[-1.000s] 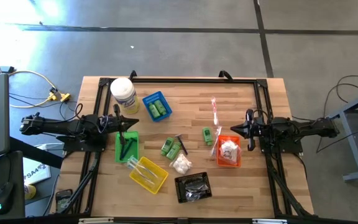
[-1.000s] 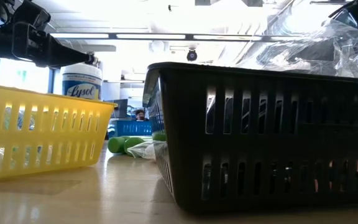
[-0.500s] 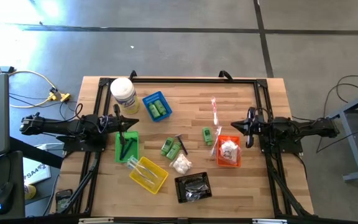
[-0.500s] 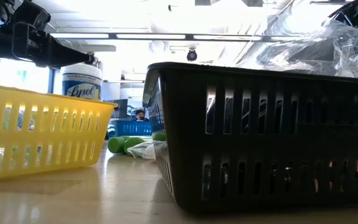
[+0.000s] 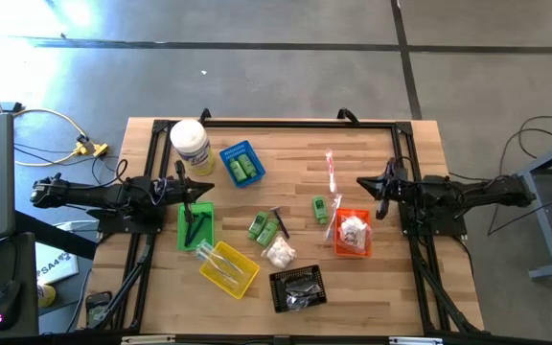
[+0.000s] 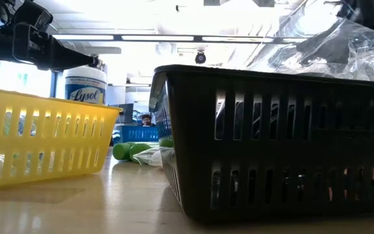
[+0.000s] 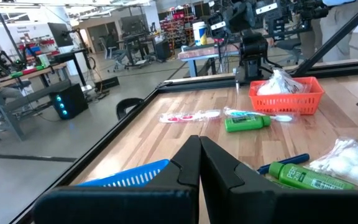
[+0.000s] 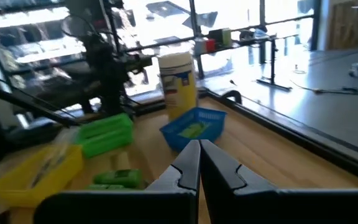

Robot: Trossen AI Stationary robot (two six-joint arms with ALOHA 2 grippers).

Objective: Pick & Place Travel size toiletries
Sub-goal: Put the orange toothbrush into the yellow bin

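Your left arm is just hanging out, your right arm is moving: left end effector (image 5: 209, 188) is closed on nothing over the green basket (image 5: 195, 226), right end effector (image 5: 362, 182) is closed too, near the orange basket (image 5: 352, 235). Loose green bottles (image 5: 264, 228), a white packet (image 5: 280, 253) and a wrapped stick (image 5: 332, 171) lie mid-counter (image 5: 286, 163).

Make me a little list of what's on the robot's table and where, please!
left pincer: shut, empty, above the green basket
right pincer: shut, empty, beside the orange basket
blue basket: holds green bottles
orange basket: holds white packets
black basket: holds clear wrappers
yellow basket: near front edge
loose on table: green bottles, white packet
big white jar: back left corner
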